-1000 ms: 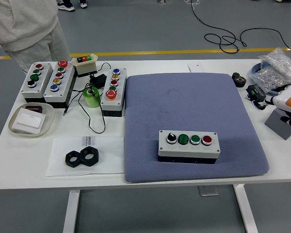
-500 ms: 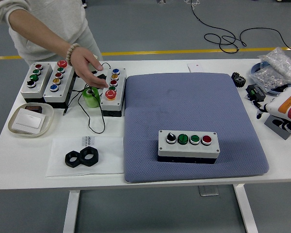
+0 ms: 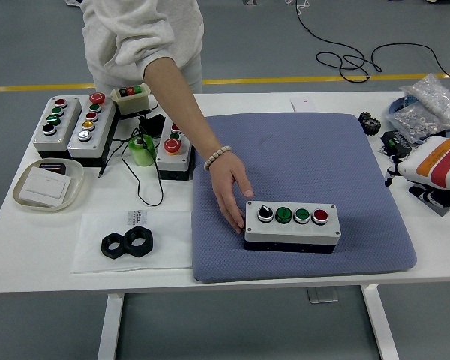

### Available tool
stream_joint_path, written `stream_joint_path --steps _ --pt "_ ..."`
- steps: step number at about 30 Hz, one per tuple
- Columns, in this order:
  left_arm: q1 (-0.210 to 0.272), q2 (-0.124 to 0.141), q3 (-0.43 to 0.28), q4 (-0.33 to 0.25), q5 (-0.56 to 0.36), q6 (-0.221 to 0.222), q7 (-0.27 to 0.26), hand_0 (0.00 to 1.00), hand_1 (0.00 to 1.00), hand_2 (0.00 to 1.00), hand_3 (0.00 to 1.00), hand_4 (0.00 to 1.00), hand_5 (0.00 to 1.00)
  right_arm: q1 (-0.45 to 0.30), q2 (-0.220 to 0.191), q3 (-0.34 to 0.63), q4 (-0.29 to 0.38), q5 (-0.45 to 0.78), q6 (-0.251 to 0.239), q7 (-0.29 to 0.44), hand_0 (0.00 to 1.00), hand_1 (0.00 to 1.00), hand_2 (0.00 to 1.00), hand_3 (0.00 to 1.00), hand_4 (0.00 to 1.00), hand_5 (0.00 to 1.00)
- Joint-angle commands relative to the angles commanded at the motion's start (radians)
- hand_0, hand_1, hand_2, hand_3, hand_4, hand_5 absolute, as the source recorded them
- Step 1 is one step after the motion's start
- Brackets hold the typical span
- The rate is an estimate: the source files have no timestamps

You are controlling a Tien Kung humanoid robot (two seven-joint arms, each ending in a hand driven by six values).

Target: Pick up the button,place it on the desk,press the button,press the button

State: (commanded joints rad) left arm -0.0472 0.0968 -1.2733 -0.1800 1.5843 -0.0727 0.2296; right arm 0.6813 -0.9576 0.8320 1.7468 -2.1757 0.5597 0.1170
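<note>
- The button box [image 3: 292, 223], a grey case with a black knob and green, green and red caps in a row on top, lies flat on the blue-grey pad [image 3: 300, 150], toward the pad's near edge and a little right of its middle
- Judging by how things lie, none of the robot's steps is done: the box is not in any robot hand, it rests on the pad rather than on bare table [image 3: 232, 270], and nothing of the robot's is over its buttons
- Left to do, as I read it: the pick-up, the set-down on the desk, and both presses
- A person's hand [image 3: 230, 187] reaches in from the far side, fingers extended and relaxed, fingertips touching or just beside the box's left end; it does not grasp the box
- The robot's right hand [image 3: 437, 166] shows as a white, red and orange shell with black fingers below it at the right edge, over the table just off the pad; I cannot tell whether they are curled or spread
- The box lies well apart from that hand, to its left and nearer the table's front edge, with a stretch of bare pad between them
- The left arm is out of view
- Other button boxes [image 3: 79, 126] stand at the left, one of them right beside the pad's left edge
</note>
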Motion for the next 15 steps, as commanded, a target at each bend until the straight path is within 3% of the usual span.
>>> stream_joint_path --steps 10,15 --pt "-0.002 0.006 -0.001 0.0 -0.002 0.001 -0.001 0.739 0.905 0.956 0.778 0.549 0.998 0.038 0.007 -0.054 0.032 0.02 0.051 0.036 0.177 0.055 0.142 0.759 0.432 0.002" --pt "-0.002 0.006 -0.004 0.0 0.001 0.002 -0.001 0.738 0.905 0.956 0.778 0.549 0.998 0.043 0.022 -0.061 0.032 0.028 0.053 0.038 0.178 0.055 0.143 0.762 0.432 0.002"
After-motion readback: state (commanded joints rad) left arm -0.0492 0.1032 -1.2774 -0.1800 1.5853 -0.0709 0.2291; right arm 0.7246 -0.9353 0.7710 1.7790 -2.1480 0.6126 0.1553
